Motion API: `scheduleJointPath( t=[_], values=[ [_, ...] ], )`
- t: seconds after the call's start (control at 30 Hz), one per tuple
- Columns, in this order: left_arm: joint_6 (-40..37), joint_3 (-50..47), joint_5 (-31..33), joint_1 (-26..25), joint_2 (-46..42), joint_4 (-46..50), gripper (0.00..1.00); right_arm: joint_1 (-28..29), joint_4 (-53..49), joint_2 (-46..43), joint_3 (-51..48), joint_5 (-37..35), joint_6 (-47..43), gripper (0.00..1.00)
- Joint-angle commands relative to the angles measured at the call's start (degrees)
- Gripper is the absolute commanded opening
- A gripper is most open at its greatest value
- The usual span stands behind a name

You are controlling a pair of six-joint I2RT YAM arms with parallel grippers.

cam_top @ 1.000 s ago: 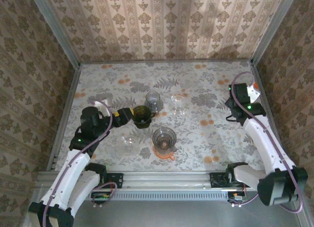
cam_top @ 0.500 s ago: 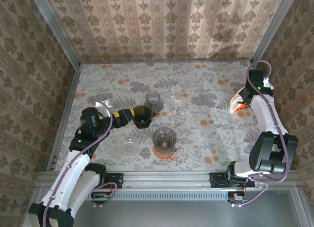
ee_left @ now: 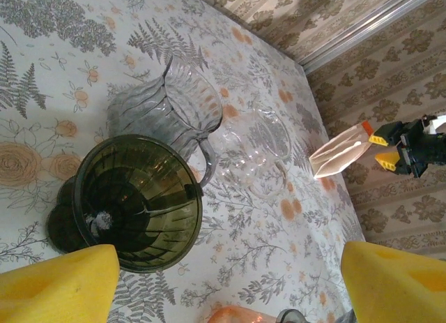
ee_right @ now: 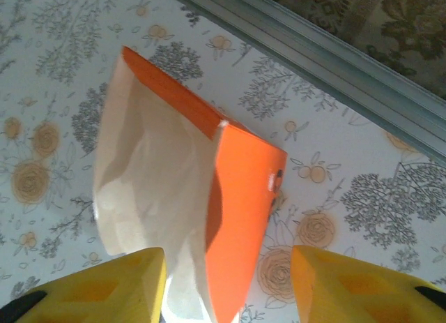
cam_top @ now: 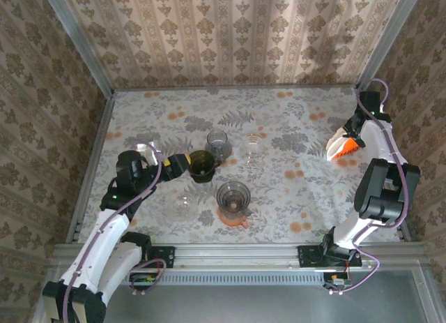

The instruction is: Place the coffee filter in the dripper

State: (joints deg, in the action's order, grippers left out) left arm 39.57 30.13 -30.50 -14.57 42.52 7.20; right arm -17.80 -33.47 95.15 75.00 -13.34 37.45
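A stack of white paper coffee filters [ee_right: 150, 176] leans in an orange holder [ee_right: 240, 218] at the table's far right [cam_top: 337, 148]. My right gripper [ee_right: 226, 288] is open and straddles both. Its left finger [ee_right: 104, 288] touches the paper, while a gap separates the right finger from the holder. The dark green dripper [ee_left: 136, 201] stands upright and empty left of centre [cam_top: 202, 166]. My left gripper [ee_left: 226, 281] is open wide, with its left finger [ee_left: 59, 284] close beside the dripper's rim and nothing held.
Behind the green dripper stand a grey ribbed glass dripper [cam_top: 218, 143] and a clear glass one [cam_top: 253, 147]. Another grey dripper [cam_top: 233, 196] sits on an orange saucer nearer the arms. The right wall rail [ee_right: 327, 54] runs close behind the holder.
My right arm has swung out to the far right edge, and its gripper has come down around the filter holder with the jaws narrowing. The left arm has stayed still.
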Motion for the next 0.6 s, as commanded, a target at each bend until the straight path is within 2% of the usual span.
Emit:
scheduleJointPath(
  t=[0.0, 0.3, 0.57],
  values=[
    [-0.39, 0.15, -1.64, 0.82, 0.95, -1.73, 0.85, -0.48, 0.52, 1.41, 2.49, 1.13, -0.98, 0.49],
    [0.42, -0.26, -2.7, 2.16, 3.05, -3.06, 0.84, -0.96, 0.42, 3.46, 1.73, 0.34, -1.57, 0.37],
    [0.33, -0.25, -2.76, 2.51, 3.31, -3.15, 0.84, -1.09, 0.43, 3.29, 1.9, 1.41, -3.37, 0.17]
  ],
)
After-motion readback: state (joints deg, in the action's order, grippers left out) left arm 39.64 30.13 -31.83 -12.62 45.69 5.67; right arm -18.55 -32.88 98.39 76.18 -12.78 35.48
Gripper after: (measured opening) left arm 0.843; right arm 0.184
